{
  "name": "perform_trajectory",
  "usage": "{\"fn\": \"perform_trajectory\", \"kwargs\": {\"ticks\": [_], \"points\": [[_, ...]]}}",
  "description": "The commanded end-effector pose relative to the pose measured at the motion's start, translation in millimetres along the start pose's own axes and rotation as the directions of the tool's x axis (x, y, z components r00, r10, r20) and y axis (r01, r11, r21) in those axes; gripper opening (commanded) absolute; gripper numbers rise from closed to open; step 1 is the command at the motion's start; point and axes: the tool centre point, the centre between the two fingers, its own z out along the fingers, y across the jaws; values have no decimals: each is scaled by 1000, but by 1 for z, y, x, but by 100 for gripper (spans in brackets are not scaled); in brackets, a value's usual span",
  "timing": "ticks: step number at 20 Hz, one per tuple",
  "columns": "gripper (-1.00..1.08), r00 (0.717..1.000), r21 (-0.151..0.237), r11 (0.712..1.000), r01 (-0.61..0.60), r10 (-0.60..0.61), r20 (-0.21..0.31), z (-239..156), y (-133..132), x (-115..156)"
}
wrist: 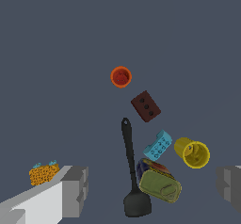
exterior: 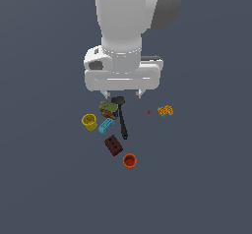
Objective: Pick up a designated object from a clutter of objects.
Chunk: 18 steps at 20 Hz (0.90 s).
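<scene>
I see the orange-red cup (exterior: 129, 161) upright, well apart from my empty, wide-open claw (exterior: 121, 95), which hangs over the spatula (exterior: 121, 116).

**Dark counter, scattered small items**

A plain slate-grey counter (exterior: 44, 179) carries an orange-red cup (exterior: 129, 161), just beside a dark red-brown block (exterior: 113, 145). Further on lie a light blue block (exterior: 105, 126), a yellow cup (exterior: 89, 122), a black spatula (exterior: 121, 117) and an olive-green lump (exterior: 108, 106). An orange-yellow piece (exterior: 165, 111) sits apart.
</scene>
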Motion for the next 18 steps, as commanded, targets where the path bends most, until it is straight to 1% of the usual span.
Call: {"fn": "perform_trajectory", "kwargs": {"ticks": [1, 7, 18], "points": [[100, 1000, -1, 1000, 8, -8, 2, 10, -1, 9], [100, 999, -3, 999, 35, -35, 6, 44, -3, 38], [100, 995, -4, 995, 97, -97, 16, 138, -11, 91]]}}
